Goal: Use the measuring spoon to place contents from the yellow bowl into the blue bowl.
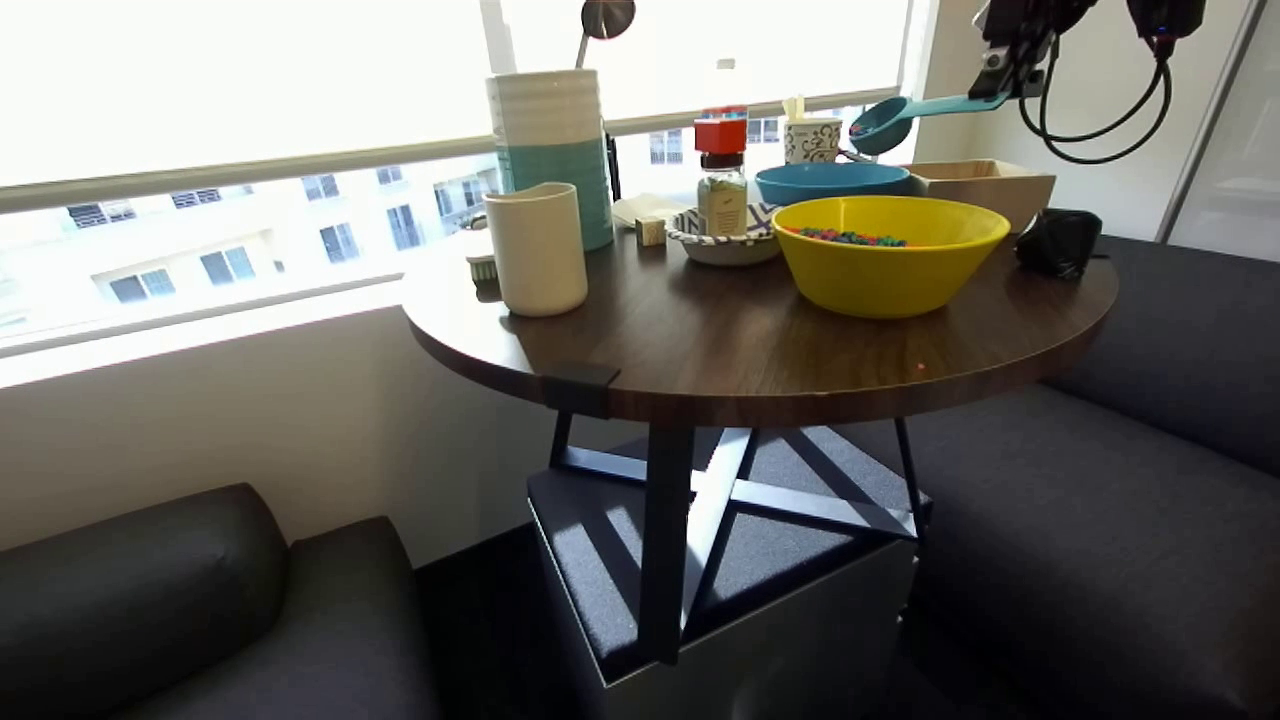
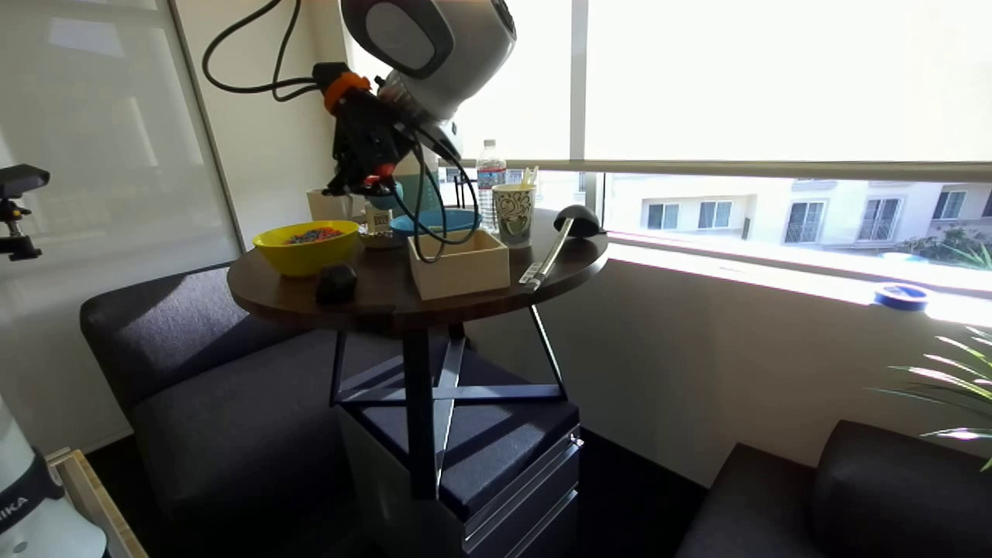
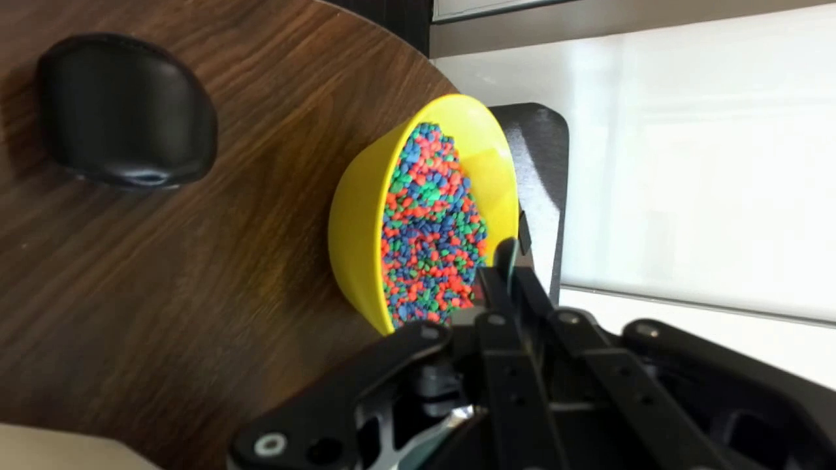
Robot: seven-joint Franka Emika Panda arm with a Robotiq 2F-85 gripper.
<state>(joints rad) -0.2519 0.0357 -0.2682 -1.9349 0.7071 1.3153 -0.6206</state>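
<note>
The measuring spoon [image 1: 900,116] hangs in mid-air above the table [image 1: 700,360], its rounded head a little lower than its handle, and we see a few reddish specks at the head's edge. The gripper [image 3: 512,281] pinches the far end of that handle; in the wrist view we make out only a thin teal sliver between its tips. In an exterior view the head appears over the blue bowl [image 1: 805,190] (from that angle we cannot say whether it is truly above it). What the blue bowl has inside is hidden from us. The yellow bowl [image 1: 890,280] stands near it, and in the wrist view we look into its bed of small red, blue and green pellets [image 3: 431,228].

Close around these, we find a tan box [image 2: 465,271] beside the blue bowl, a glossy black object [image 3: 127,111] near the yellow one, and a patterned dish [image 1: 725,252] with a red-capped jar [image 1: 722,200] standing in it. Farther along the table are a cream mug [image 1: 540,255], a white-and-teal vase [image 1: 550,140], a paper cup [image 2: 513,221] holding pale sticks [image 2: 529,177], a clear bottle [image 2: 490,182] and a dark-headed ladle [image 2: 553,252] lying by the edge. Over all of it leans the white arm [image 2: 465,66]. Past the table, we see a roll of blue tape [image 2: 900,296] on the windowsill [image 2: 744,263] and a dark seat [image 2: 248,403].
</note>
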